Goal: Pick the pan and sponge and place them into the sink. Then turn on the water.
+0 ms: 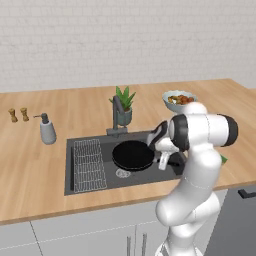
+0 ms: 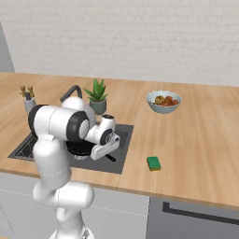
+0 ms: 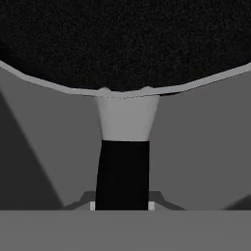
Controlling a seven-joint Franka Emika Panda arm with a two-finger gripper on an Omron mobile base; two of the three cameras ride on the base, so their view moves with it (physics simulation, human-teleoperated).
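The black pan point(image 1: 132, 154) lies over the right half of the dark grey sink point(image 1: 70, 186), its handle pointing right. My gripper point(image 1: 166, 161) is shut on that handle; in the hand view the black handle point(image 3: 122, 171) runs up between my fingertips to the pan's dark bowl point(image 3: 122, 44). Whether the pan rests on the basin floor I cannot tell. The green sponge point(image 2: 153, 163) lies on the counter to the right of the sink, apart from my gripper point(image 2: 104, 151). The dark angular faucet point(image 1: 118, 111) stands behind the sink, with no water running.
A wire grid rack point(image 1: 89, 164) covers the sink's left part. A grey soap dispenser point(image 1: 47, 130) and two small shakers point(image 1: 18, 115) stand to the left. A potted plant point(image 1: 125, 104) sits behind the faucet, and a fruit bowl point(image 1: 178, 100) at the back right.
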